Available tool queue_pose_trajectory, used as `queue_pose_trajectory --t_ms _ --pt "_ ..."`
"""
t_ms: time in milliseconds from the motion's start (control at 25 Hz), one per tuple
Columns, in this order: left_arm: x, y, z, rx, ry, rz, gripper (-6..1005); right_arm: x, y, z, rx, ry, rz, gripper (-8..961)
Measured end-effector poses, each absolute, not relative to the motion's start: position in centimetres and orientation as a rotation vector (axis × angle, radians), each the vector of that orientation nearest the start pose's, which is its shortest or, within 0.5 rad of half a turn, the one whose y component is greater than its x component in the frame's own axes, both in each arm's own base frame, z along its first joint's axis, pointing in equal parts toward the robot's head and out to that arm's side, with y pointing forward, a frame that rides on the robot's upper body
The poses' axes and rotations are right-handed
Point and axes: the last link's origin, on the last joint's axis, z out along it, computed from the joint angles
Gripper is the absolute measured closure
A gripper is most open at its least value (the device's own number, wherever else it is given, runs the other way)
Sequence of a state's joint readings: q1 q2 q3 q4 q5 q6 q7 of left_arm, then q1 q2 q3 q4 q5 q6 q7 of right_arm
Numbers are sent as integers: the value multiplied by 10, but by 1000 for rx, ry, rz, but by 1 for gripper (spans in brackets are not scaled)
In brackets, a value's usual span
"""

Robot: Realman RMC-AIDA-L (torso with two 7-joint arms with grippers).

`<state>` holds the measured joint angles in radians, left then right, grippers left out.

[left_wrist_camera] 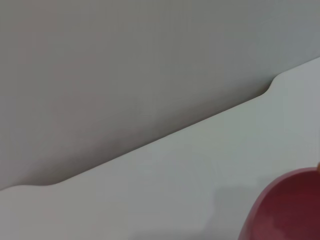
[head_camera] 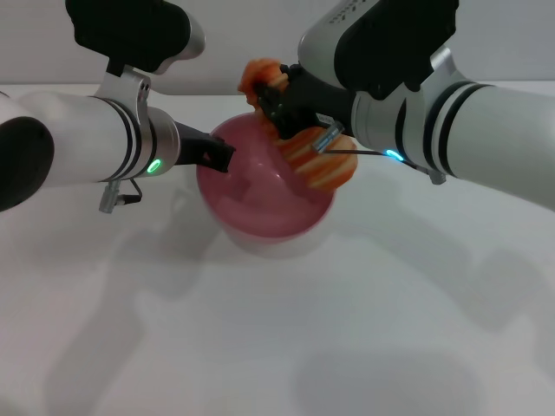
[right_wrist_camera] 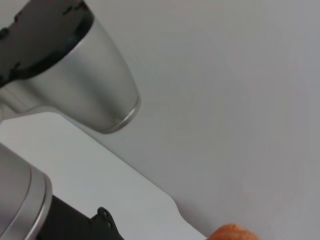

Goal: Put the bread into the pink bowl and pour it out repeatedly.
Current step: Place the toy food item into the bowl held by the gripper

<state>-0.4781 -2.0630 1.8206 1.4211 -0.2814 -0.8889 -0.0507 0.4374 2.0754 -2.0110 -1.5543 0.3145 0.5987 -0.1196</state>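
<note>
The pink bowl (head_camera: pixel 260 195) is held up over the far part of the white table, its opening turned up and toward me. My left gripper (head_camera: pixel 221 157) comes in from the left and is shut on the bowl's left rim. My right gripper (head_camera: pixel 282 97) hangs over the bowl's far right rim, shut on the bread (head_camera: pixel 323 160). The loaf slants, its striped lower end out over the right rim and its upper end sticking up behind the fingers. The left wrist view catches only a part of the bowl (left_wrist_camera: pixel 287 210). An orange tip of the bread (right_wrist_camera: pixel 232 233) shows in the right wrist view.
The white table (head_camera: pixel 286 347) stretches out in front of the bowl, shadowed by both arms. Its far edge meets a grey wall (left_wrist_camera: pixel 125 65). The left arm's silver and black housing (right_wrist_camera: pixel 75 75) fills part of the right wrist view.
</note>
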Motion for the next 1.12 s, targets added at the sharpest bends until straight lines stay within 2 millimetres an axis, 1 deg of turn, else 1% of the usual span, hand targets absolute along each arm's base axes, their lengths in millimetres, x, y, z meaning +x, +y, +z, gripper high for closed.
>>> queue_pose_trajectory --t_ms 200,440,680,800,920,960,1080,1120 --pt "-154 378 -40 -2171 -860 57 959 79 352 -69 -2345 396 251 711" --pt "-154 378 -40 -2173 -862 50 959 80 348 -73 -2358 414 255 649" --pt "-154 380 -38 -2168 -860 47 959 80 348 -70 -2354 432 263 396" --pt "-155 380 -38 -2165 -858 44 959 81 350 -67 -2338 460 277 340" --pt "-156 382 -37 -2156 -851 36 959 88 357 -52 -2265 548 314 285" --pt "-157 382 -36 -2152 -845 30 959 94 360 -42 -2215 586 328 266" --pt "-159 386 -30 -2132 -803 -3 959 114 365 -19 -2106 630 326 267" --pt "-162 389 -25 -2112 -776 -26 959 123 366 -11 -2070 659 322 268"
